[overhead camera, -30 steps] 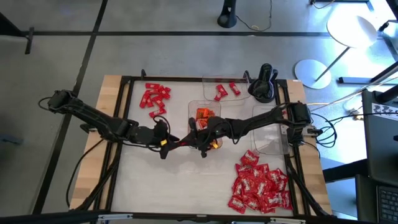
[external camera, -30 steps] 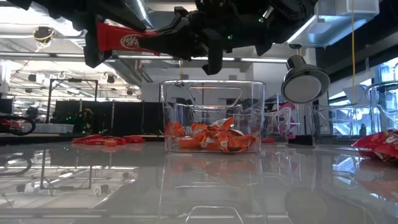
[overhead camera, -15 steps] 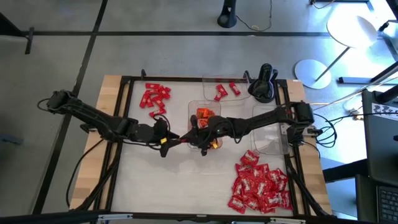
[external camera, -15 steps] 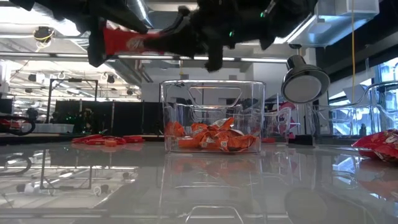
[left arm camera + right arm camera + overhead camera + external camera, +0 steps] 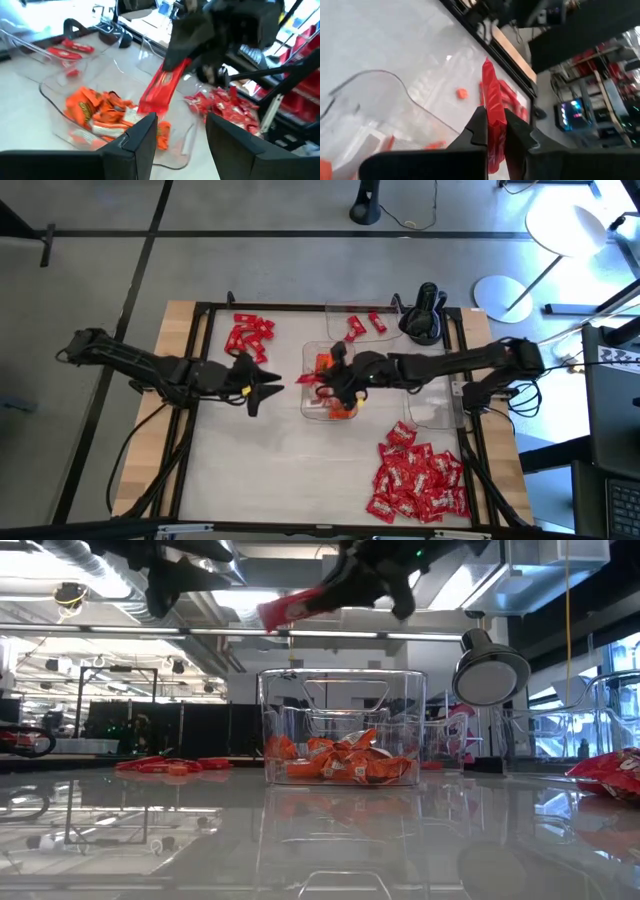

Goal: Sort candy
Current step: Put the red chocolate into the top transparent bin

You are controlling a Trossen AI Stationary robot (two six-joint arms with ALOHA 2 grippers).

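Red wrappers everywhere, going left to right. Small pile of plain red candy (image 5: 248,335) sits at the far-left part of the counter (image 5: 300,470). My left gripper (image 5: 262,386) hovers just beside the middle tray, fingers partly spread, nothing in them. Middle clear tray (image 5: 312,406) holds the orange candy (image 5: 340,762). Above it my right gripper (image 5: 328,383) is clamped tight on one long red candy bar (image 5: 300,606), which hangs tilted over that tray; the right wrist view shows it pinched between both fingers. Far tray (image 5: 340,315) has a few red pieces (image 5: 362,325). Another clear tray (image 5: 437,412) at right looks bare. Big heap of red-and-white candy (image 5: 420,480) lies near-right.

Step in hand, I'd say: carrying a red bar toward its bin. Orange tray below looks like the wrong home, so next move calls for swinging right arm to the far red tray, then releasing low enough that the bar doesn't bounce out.
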